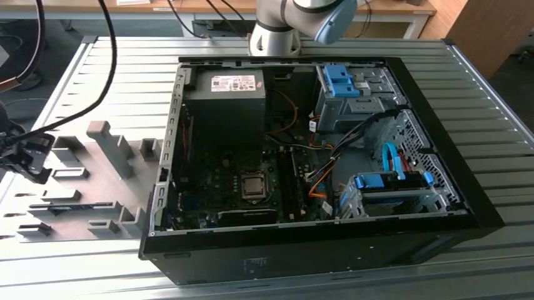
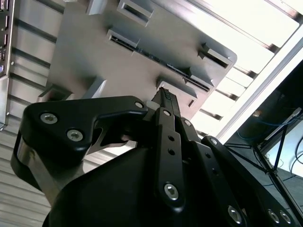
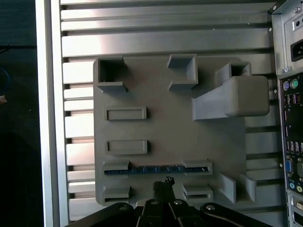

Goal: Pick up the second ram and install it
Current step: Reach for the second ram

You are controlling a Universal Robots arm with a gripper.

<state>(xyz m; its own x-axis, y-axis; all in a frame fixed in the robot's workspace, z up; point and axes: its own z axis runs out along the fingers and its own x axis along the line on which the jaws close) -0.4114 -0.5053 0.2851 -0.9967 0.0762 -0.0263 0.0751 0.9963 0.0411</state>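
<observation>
Ram (image 3: 156,169), thin blue strip, slotted grey blk (image 3: 170,130)

1. Grey slotted plastic holder block (image 1: 92,187) sits on the ribbed aluminium table (image 1: 467,94), just beside the open black computer case (image 1: 334,250), on the exterior view's left.
2. The ram (image 3: 156,169), a long thin dark memory stick, lies in one slot of the block.
3. My gripper (image 3: 163,185) hangs over the block, just beside that slot.
4. Arm base (image 1: 271,34) stands on the table behind the case.

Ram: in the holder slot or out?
In. The ram sits on edge in a holder slot; the gripper hangs just short of it, holding nothing.
</observation>
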